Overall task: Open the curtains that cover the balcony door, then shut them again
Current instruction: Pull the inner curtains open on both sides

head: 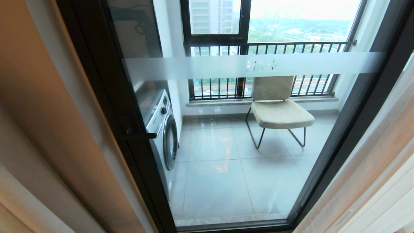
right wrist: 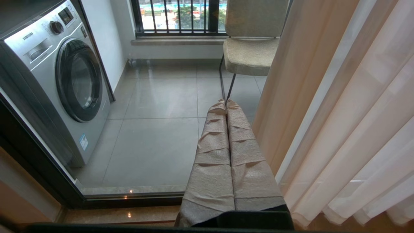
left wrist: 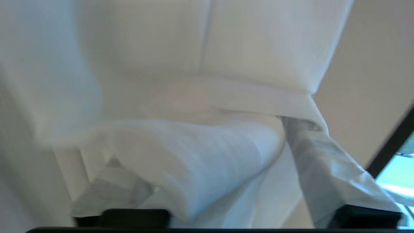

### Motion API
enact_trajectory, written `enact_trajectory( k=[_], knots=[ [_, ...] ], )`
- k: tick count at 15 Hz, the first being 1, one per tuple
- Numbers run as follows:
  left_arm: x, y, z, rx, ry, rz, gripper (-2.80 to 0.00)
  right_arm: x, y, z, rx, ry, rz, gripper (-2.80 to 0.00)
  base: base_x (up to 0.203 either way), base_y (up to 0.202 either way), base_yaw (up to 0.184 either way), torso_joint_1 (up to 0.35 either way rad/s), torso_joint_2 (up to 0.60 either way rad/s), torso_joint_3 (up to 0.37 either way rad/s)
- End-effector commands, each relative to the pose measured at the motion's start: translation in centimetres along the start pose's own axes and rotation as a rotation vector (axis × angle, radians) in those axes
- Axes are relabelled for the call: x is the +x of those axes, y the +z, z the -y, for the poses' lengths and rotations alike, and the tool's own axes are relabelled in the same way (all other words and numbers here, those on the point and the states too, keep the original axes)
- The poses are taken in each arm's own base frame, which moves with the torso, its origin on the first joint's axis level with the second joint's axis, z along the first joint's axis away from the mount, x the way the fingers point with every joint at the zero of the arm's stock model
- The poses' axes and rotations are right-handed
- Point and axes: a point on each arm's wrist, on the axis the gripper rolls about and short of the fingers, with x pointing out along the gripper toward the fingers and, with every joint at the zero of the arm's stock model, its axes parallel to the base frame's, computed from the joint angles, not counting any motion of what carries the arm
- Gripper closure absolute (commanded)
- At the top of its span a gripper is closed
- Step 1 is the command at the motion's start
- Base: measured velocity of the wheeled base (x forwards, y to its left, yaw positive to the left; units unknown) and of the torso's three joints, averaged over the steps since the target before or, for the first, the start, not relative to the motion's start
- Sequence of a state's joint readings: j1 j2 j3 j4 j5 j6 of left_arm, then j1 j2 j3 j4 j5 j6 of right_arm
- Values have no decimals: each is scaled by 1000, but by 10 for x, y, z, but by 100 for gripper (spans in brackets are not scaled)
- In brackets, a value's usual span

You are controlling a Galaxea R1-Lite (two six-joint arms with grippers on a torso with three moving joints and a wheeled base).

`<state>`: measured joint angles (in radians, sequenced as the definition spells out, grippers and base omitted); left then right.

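- Glass filled most of the head view: the balcony door [head: 226, 136] was a tall clear pane in a thick black frame, with a frosted white horizontal band across its upper part and a slim dark handle at centre left.
- Through the pane I saw glossy grey floor tiles [head: 223, 161], a silver front-loading washing machine [head: 163, 129] with a round dark porthole at centre left, and a chair [head: 278, 110] with a padded beige seat on thin bent metal legs at centre right.
- Behind the chair stood a black-framed window with railing bars [head: 258, 48] across its lower part.
- The curtains [head: 372, 181] hung bunched at the lower right edge of the head view, pale sheer pleats falling in soft vertical folds; the pane itself stood uncovered.
- My left gripper [left wrist: 220, 194] sat at the bottom of the left wrist view with its jaws spread wide; a thick rounded fold of the thin white fabric bulged between the wrapped fingers [left wrist: 323, 161].
- My right gripper [right wrist: 228, 129] had its jaws pressed together, pinching nothing; its fingers wore crinkled beige woven wrapping and pointed at the tiles from the lower centre, just beside the creamy pleats at the right of that view.
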<state>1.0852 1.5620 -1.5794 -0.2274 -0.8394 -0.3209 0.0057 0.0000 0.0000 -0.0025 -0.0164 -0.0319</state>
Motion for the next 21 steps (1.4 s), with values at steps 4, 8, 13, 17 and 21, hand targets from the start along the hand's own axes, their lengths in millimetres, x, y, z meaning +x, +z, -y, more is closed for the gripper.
enact_trajectory(
  k=[4, 8, 13, 17, 21],
  knots=[
    [-52, -1, 50, 18, 29, 20, -280, 0, 0, 0, 0, 0, 0, 0, 0, 0, 0, 0, 0, 0],
    [-91, -22, 84, 10, 77, 17, -280, 0, 0, 0, 0, 0, 1, 0, 0, 0, 0, 0, 0, 0],
    [-110, -38, 101, 3, 100, 18, 0, 0, 0, 0, 0, 0, 1, 0, 0, 0, 0, 0, 0, 0],
    [-110, -43, 100, -12, 102, 6, 0, 0, 0, 0, 0, 0, -1, 0, 0, 0, 0, 0, 0, 0],
    [-115, -60, 101, -42, 111, -19, 0, 0, 0, 0, 0, 0, 0, 0, 0, 0, 0, 0, 0, 0]
  ],
)
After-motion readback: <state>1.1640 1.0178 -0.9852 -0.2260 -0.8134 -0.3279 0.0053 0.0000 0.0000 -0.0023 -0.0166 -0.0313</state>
